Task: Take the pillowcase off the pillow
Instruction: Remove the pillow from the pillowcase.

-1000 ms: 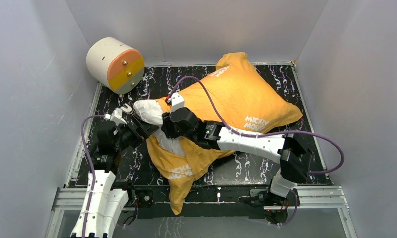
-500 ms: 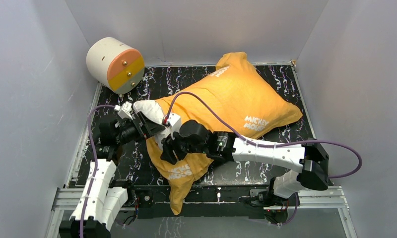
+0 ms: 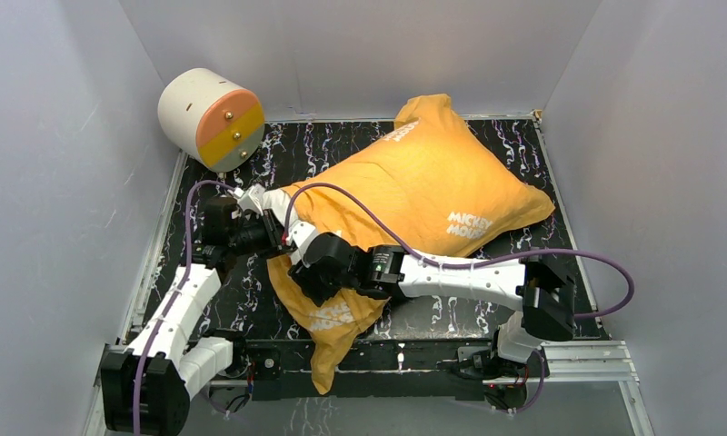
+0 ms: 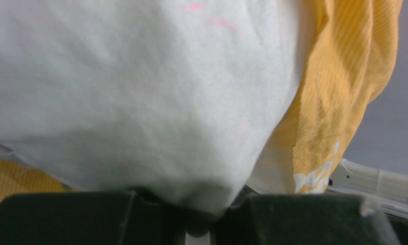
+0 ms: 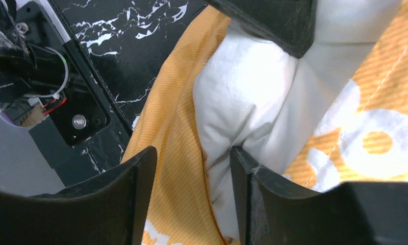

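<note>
- L gripper point(image 4: 202, 217) just snapped nearly closed, pinching the bare white pillow point(image 4: 141, 102) corner sticking out of the pillowcase point(image 3: 433, 182) mouth, left side
- R gripper point(image 5: 192, 171) widened, jaws astride orange hem, gripping nothing
- Likely means pillow anchored, R free to peel; pillow mostly inside

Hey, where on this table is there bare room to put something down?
Bare table shows at the back between the cylinder and the pillowcase, in the back right corner, and in front between the right arm and the near rail. Crowded: the left middle, where the left pincer and right pincer meet at the pillow.
</note>
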Robot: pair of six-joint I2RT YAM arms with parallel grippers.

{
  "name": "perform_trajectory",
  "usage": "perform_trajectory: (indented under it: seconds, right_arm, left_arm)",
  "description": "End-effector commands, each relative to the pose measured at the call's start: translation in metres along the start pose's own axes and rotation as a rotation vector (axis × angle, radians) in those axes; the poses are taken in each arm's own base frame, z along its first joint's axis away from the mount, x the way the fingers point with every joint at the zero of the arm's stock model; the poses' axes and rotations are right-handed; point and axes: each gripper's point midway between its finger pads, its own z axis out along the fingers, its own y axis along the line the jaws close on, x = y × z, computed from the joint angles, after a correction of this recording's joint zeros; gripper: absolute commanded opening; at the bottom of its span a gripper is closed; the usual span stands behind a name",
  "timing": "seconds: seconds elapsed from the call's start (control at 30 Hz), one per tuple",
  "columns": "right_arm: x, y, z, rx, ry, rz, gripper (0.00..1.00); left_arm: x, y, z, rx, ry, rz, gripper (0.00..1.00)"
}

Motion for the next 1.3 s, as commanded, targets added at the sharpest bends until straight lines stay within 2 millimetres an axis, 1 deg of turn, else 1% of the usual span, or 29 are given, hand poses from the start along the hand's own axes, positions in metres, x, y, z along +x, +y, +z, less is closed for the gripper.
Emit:
perform_trajectory:
  seconds: [0.0, 0.03, 0.1, 0.13, 0.2, 0.23, 0.3, 0.37, 0.4, 0.43, 0.47, 0.53, 0.67, 0.7, 0.73, 0.77, 0.83, 0.87, 0.9, 0.93, 0.97, 1.0, 1.03, 1.1, 1.13, 1.17, 1.23, 1.27]
  right_arm:
    - [0.008, 0.020, 0.003, -0.125, 0.062, -0.037, 0.58]
    - [0.014, 0.037, 0.002, -0.220, 0.090, -0.041, 0.57]
    - [0.031, 0.064, -0.002, -0.377, 0.150, -0.072, 0.56]
    - [0.039, 0.070, -0.004, -0.406, 0.174, -0.085, 0.57]
    - [0.052, 0.068, -0.003, -0.387, 0.212, -0.086, 0.56]
    - [0.057, 0.067, -0.005, -0.383, 0.228, -0.080, 0.54]
    - [0.061, 0.072, -0.012, -0.413, 0.226, -0.066, 0.45]
    - [0.064, 0.087, -0.027, -0.517, 0.207, -0.052, 0.37]
    - [0.061, 0.105, -0.042, -0.637, 0.179, -0.049, 0.36]
    - [0.065, 0.118, -0.054, -0.726, 0.176, -0.049, 0.36]
    - [0.070, 0.129, -0.063, -0.805, 0.171, -0.051, 0.36]
    - [0.091, 0.143, -0.071, -0.887, 0.212, -0.055, 0.36]
    - [0.151, 0.157, -0.071, -0.925, 0.385, -0.071, 0.31]
    - [0.163, 0.162, -0.073, -0.932, 0.410, -0.079, 0.30]
    - [0.173, 0.162, -0.069, -0.901, 0.429, -0.080, 0.29]
    - [0.178, 0.159, -0.063, -0.841, 0.438, -0.074, 0.29]
    - [0.182, 0.147, -0.050, -0.723, 0.439, -0.054, 0.29]
    - [0.180, 0.134, -0.039, -0.610, 0.429, -0.047, 0.31]
    - [0.172, 0.120, -0.030, -0.499, 0.404, -0.043, 0.31]
    - [0.163, 0.112, -0.026, -0.430, 0.369, -0.050, 0.33]
    - [0.149, 0.104, -0.023, -0.367, 0.321, -0.055, 0.33]
    - [0.129, 0.098, -0.022, -0.317, 0.252, -0.051, 0.33]
    - [0.113, 0.093, -0.023, -0.277, 0.192, -0.052, 0.36]
    - [0.078, 0.085, -0.032, -0.226, 0.077, -0.052, 0.39]
    - [0.062, 0.083, -0.038, -0.210, 0.023, -0.052, 0.45]
    - [0.044, 0.080, -0.045, -0.191, -0.034, -0.046, 0.47]
    - [0.012, 0.068, -0.058, -0.120, -0.138, -0.019, 0.55]
    - [-0.002, 0.062, -0.062, -0.089, -0.182, -0.004, 0.56]
  left_arm:
    - [-0.005, 0.000, -0.007, -0.051, -0.026, 0.041, 0.06]
    - [-0.008, 0.000, -0.006, -0.059, -0.033, 0.042, 0.00]
    - [-0.013, 0.000, -0.005, -0.064, -0.039, 0.037, 0.00]
    - [-0.015, -0.003, -0.004, -0.057, -0.042, 0.036, 0.00]
    - [-0.020, -0.009, -0.005, -0.037, -0.049, 0.042, 0.00]
    - [-0.023, -0.012, -0.006, -0.033, -0.056, 0.048, 0.00]
    - [-0.030, -0.012, -0.009, -0.060, -0.082, 0.053, 0.00]
    - [-0.037, -0.010, -0.011, -0.090, -0.108, 0.055, 0.00]
    - [-0.040, -0.010, -0.010, -0.094, -0.119, 0.052, 0.00]
    - [-0.045, -0.013, -0.009, -0.086, -0.131, 0.049, 0.00]
    - [-0.048, -0.015, -0.007, -0.075, -0.139, 0.040, 0.00]
    - [-0.058, -0.022, -0.002, -0.043, -0.152, 0.026, 0.00]
    - [-0.081, -0.025, 0.005, -0.060, -0.156, 0.013, 0.00]
    - [-0.088, -0.026, 0.005, -0.063, -0.160, 0.013, 0.00]
    - [-0.092, -0.028, 0.005, -0.062, -0.162, 0.017, 0.00]
    - [-0.095, -0.031, 0.004, -0.057, -0.160, 0.027, 0.00]
    - [-0.095, -0.036, 0.002, -0.044, -0.157, 0.034, 0.00]
    - [-0.092, -0.037, 0.000, -0.038, -0.155, 0.037, 0.00]
    - [-0.088, -0.037, -0.002, -0.034, -0.151, 0.040, 0.00]
    - [-0.084, -0.038, -0.004, -0.029, -0.151, 0.044, 0.00]
    - [-0.078, -0.036, -0.005, -0.030, -0.145, 0.044, 0.00]
    - [-0.073, -0.032, -0.006, -0.036, -0.141, 0.044, 0.00]
    - [-0.068, -0.028, -0.007, -0.047, -0.135, 0.043, 0.00]
    - [-0.059, -0.022, -0.007, -0.055, -0.123, 0.039, 0.00]
    - [-0.054, -0.020, -0.006, -0.053, -0.116, 0.034, 0.00]
    - [-0.051, -0.020, -0.006, -0.045, -0.111, 0.027, 0.00]
    - [-0.044, -0.019, -0.005, -0.027, -0.094, 0.020, 0.00]
    - [-0.043, -0.021, -0.006, -0.019, -0.093, 0.025, 0.00]
